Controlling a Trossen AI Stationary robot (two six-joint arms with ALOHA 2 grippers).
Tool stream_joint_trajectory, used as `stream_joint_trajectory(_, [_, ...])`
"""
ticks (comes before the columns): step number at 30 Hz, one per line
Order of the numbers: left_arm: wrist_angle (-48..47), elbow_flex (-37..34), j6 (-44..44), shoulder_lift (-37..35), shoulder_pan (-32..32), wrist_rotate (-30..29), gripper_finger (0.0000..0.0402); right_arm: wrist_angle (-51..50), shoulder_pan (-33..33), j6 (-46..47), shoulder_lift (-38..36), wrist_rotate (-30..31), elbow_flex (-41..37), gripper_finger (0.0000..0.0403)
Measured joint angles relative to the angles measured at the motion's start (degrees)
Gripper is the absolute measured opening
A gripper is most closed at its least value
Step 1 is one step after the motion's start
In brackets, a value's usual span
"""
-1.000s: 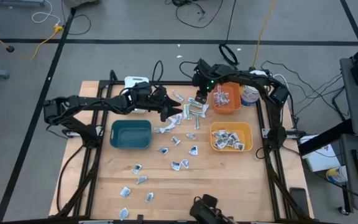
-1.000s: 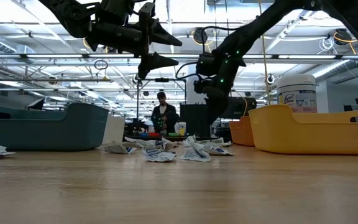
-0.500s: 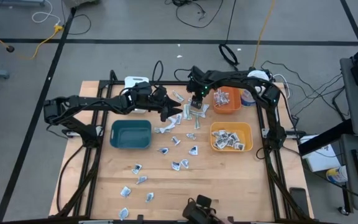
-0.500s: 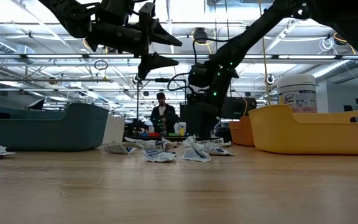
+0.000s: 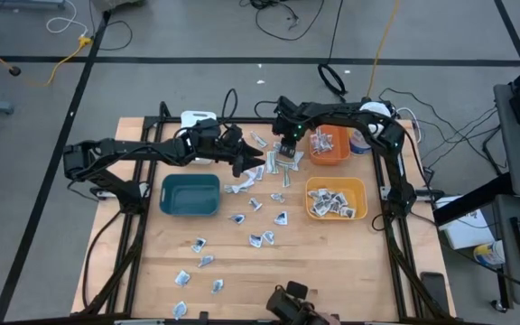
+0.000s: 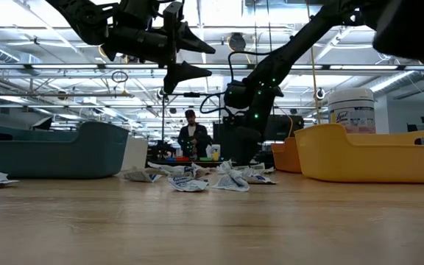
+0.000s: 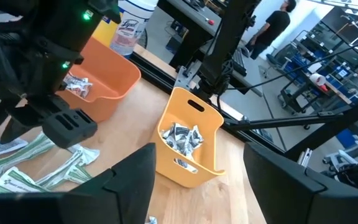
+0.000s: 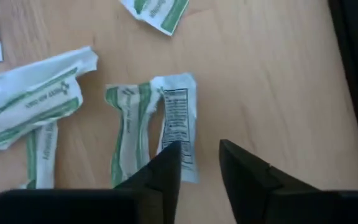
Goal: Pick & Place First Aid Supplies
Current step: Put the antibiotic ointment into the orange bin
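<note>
The first aid supplies are small white packets scattered over the wooden table (image 5: 260, 206), plus green-printed wrapped strips piled near the orange bin (image 5: 281, 164). My right gripper (image 5: 287, 147) hangs open just over that pile. In its wrist view, its fingers (image 8: 201, 169) stand over the end of a white-and-green packet (image 8: 178, 121) lying flat on the wood. My left gripper (image 5: 258, 164) is open and empty. It is held high above the table (image 6: 201, 59), just left of the pile.
An orange bin (image 5: 329, 144) and a yellow bin (image 5: 336, 199) on the right both hold packets. A teal bin (image 5: 190, 195) sits left of centre and a white bin (image 5: 197, 119) at the far edge. A white-lidded tub (image 5: 362, 138) stands beside the orange bin. A person stands in the room behind (image 6: 191, 136).
My right gripper has come down a little over the pile of strips. The left arm and the packets have stayed put.
</note>
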Motion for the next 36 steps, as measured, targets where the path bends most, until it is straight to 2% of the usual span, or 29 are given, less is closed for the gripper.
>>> stream_joint_trajectory(10, [-0.13, 0.0, 0.0, 0.0, 0.0, 0.0, 0.0226, -1.23, 0.24, 0.27, 2.46, -0.13, 0.17, 0.0005])
stream_joint_trajectory(17, [-0.79, 0.0, 0.0, 0.0, 0.0, -0.05, 0.0219, -2.43, -0.13, 2.08, -0.07, -1.48, -0.27, 0.0])
stream_joint_trajectory(29, [-0.79, 0.0, 0.05, 0.0, 0.0, -0.59, 0.0217, -5.33, 0.04, 1.66, -12.1, 0.48, -0.16, 0.0])
stream_joint_trajectory(36, [-0.79, 0.0, 0.05, 0.0, 0.0, -0.57, 0.0205, -5.84, 0.04, 2.81, -12.62, 0.31, -0.15, 0.0003])
